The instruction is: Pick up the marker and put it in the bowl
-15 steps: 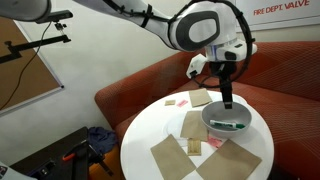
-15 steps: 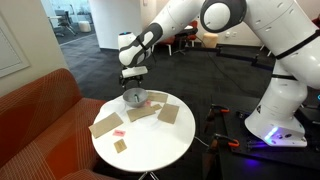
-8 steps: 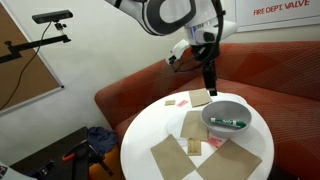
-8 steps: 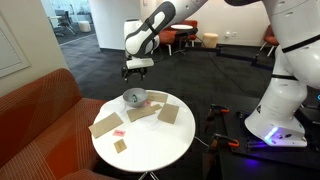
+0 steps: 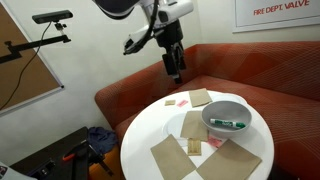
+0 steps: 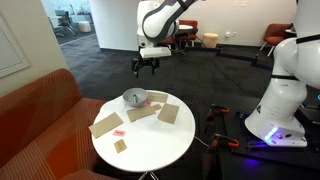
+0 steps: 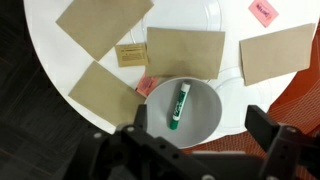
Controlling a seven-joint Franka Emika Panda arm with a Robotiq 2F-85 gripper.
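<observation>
The green marker point(image 7: 179, 105) with a whitish end lies inside the light grey bowl point(image 7: 205, 128), seen from above in the wrist view. It also shows in the bowl in an exterior view point(image 5: 228, 124). The bowl point(image 5: 226, 108) point(image 6: 135, 98) stands on the round white table point(image 5: 150, 125) near its edge by the sofa. My gripper point(image 5: 176, 72) point(image 6: 147, 67) point(image 7: 200, 140) is open and empty, raised high above the table, well clear of the bowl.
Flat brown paper pieces point(image 7: 185, 52) point(image 5: 170, 156) point(image 6: 106, 124) lie spread over the table, with a small pink-red card point(image 7: 263, 11) point(image 5: 174, 101). A red-orange sofa point(image 5: 270, 70) curves behind the table. My own base point(image 6: 280, 100) stands nearby on a black table.
My gripper has risen from just above the bowl and swung away from it, empty. The marker has stayed in the bowl.
</observation>
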